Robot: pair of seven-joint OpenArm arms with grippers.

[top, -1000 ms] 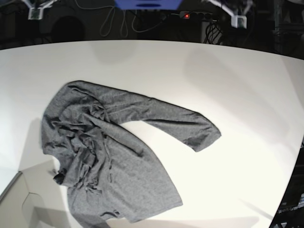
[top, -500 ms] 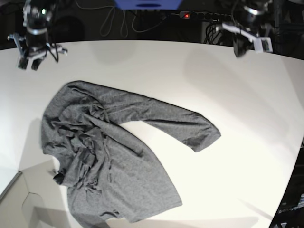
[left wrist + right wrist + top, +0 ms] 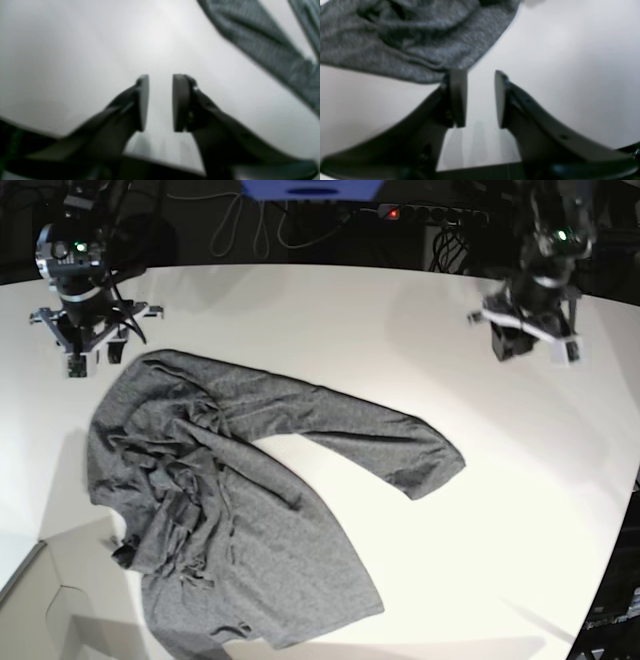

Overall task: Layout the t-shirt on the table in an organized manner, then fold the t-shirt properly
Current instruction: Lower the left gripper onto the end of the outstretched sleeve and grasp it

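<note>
Grey heathered knit t-shirt (image 3: pixel 235 500) lies crumpled on your smooth white table (image 3: pixel 330 310), bunched toward the base view's left, one long sleeve reaching right. Your right claw (image 3: pixel 88 358) hovers just beyond its upper-left edge, jaws spread and empty. Your left claw (image 3: pixel 530 345) hangs over bare table far right, jaws likewise parted.

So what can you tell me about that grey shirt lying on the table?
The t-shirt is a heathered dark grey knit with long sleeves and no print. It lies crumpled on the white table, its body bunched in wrinkles on the left of the base view, with one sleeve stretched out toward the right. Nothing grips it: the right gripper hovers open just beside its edge.
</note>
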